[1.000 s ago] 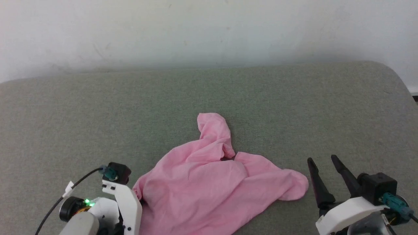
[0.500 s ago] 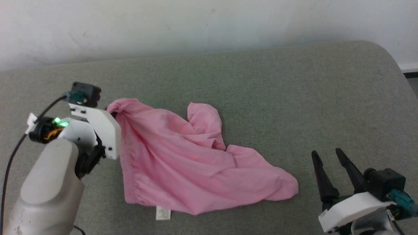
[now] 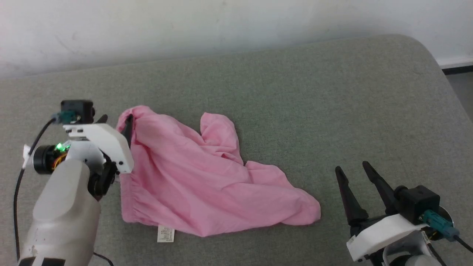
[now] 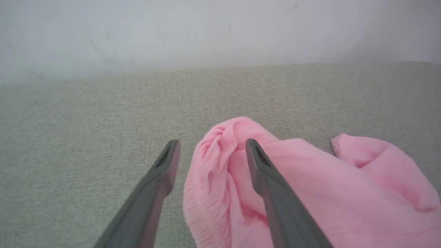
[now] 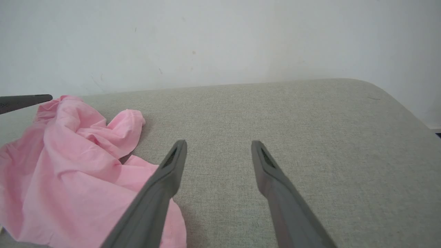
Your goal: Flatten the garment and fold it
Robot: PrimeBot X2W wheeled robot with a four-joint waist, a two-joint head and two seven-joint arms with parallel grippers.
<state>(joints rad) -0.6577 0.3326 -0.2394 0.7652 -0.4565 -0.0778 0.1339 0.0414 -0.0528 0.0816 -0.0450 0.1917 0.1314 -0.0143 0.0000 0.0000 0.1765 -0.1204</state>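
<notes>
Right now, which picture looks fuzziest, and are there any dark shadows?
Left wrist view: haziest, wall and cushion washed out behind the garment. Right wrist view: crisper, cushion weave shows, faint shadow under the right claw. Head view: soft even light, no glare.

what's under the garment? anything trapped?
The garment lies on the grey cushion; its white label sticks out at the near edge. Anything beneath the folds is covered.

Pale grey forearm (image 3: 63, 210), white wrist shells (image 3: 107, 142) — my left gripper (image 3: 116, 119) and right gripper (image 3: 351, 166) carry long, dark, tapered fingers (image 3: 349, 199); teal plugs (image 3: 438, 221), black cables (image 3: 15, 207), a green light (image 3: 58, 147).
</notes>
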